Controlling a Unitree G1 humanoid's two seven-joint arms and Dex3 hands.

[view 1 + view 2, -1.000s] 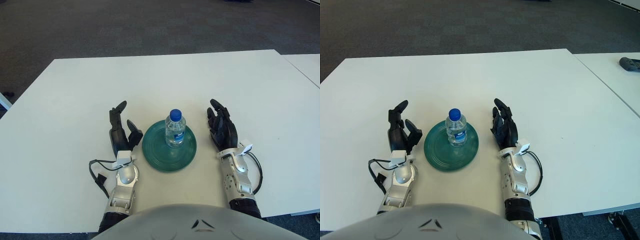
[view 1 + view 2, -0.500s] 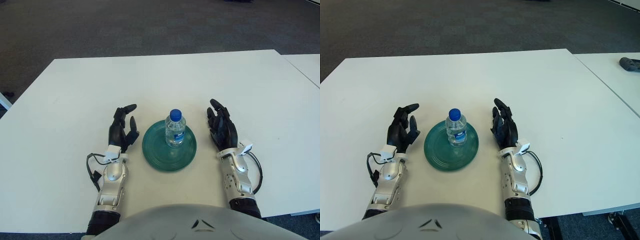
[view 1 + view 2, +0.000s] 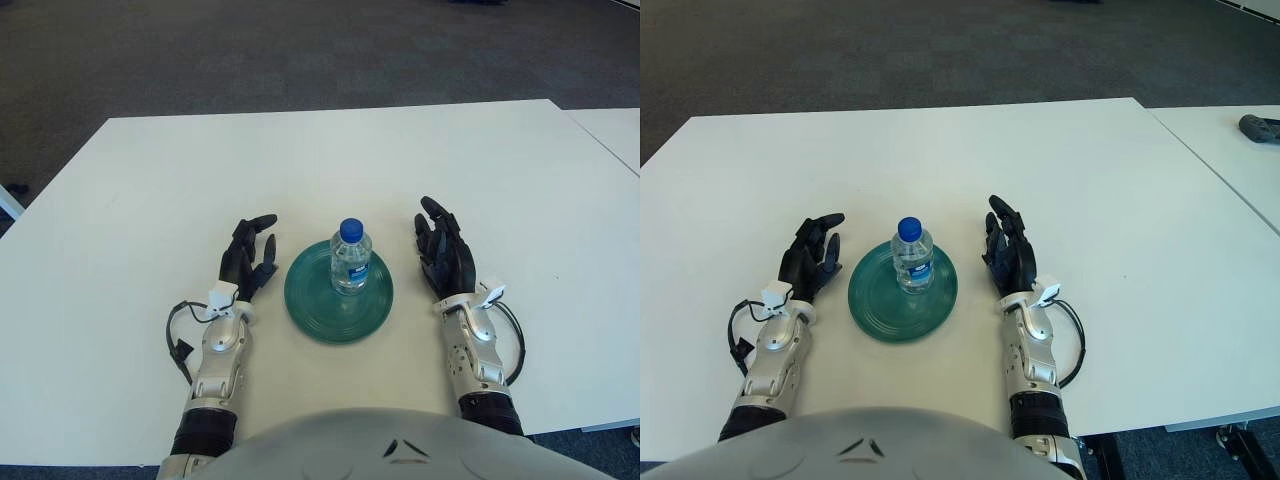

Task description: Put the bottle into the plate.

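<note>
A small clear water bottle (image 3: 350, 259) with a blue cap stands upright on the green plate (image 3: 313, 307) near the table's front middle. My left hand (image 3: 247, 259) is just left of the plate, fingers spread and holding nothing, a small gap from the rim. My right hand (image 3: 443, 255) shows to the right of the plate, fingers relaxed and empty.
The white table (image 3: 330, 170) stretches wide behind the plate. A second white table (image 3: 1230, 150) stands at the right with a dark object (image 3: 1260, 127) on it. Dark carpet lies beyond the far edge.
My left hand has turned, its fingertips swinging to the right, and its fingers have lowered. The bottle, plate and right hand have stayed put.
</note>
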